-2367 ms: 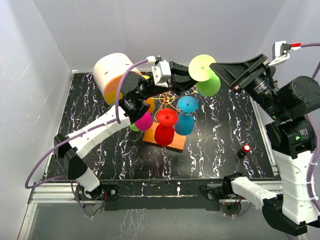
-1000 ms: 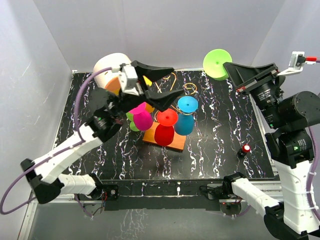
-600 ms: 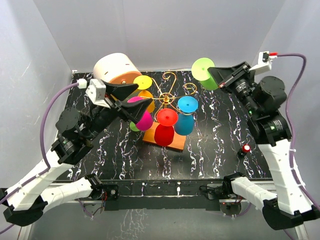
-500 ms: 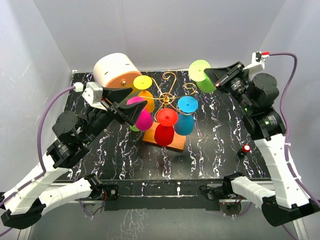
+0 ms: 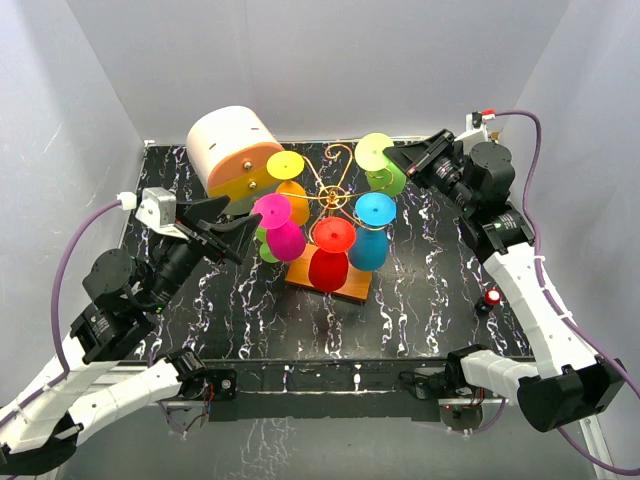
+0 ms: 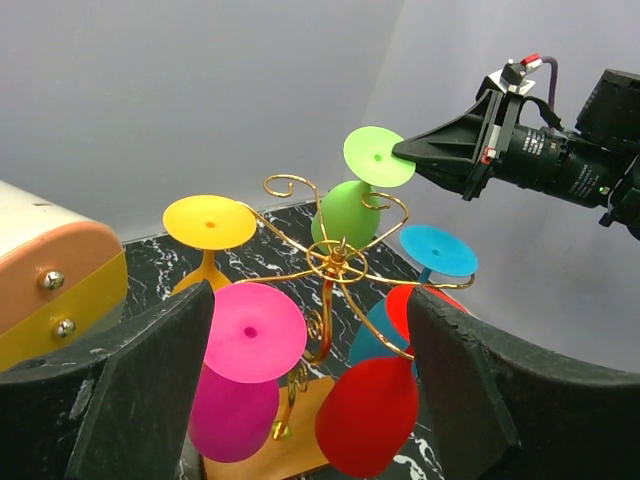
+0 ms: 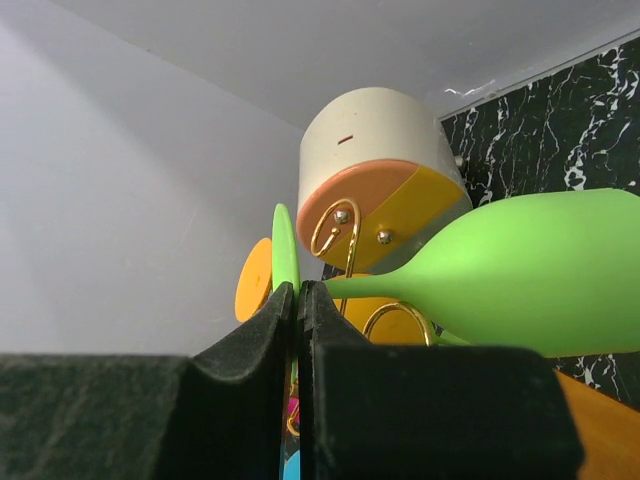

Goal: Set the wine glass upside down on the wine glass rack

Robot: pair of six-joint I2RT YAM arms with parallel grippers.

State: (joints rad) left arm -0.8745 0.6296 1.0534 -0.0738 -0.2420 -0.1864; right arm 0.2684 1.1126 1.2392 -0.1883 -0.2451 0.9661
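Lighting is even, diffuse and bright in all three views; the pale walls (image 5: 300, 60) bounce it and no lamp is in frame. Top view: sharp throughout, and the dark table (image 5: 430, 300) swallows shadows, which are hard to make out. The cream top of the drum-shaped box (image 5: 225, 135) is near washed out. Left wrist view: the left gripper (image 6: 310, 300) sits close to the lens, black and soft-focus with little surface detail. The wine glass rack (image 6: 335, 262) is sharp, with small glints on the wire. Right wrist view: the right gripper (image 7: 297, 295) is dark and blurred; the wine glass (image 7: 520, 270) is evenly lit with a mild sheen.
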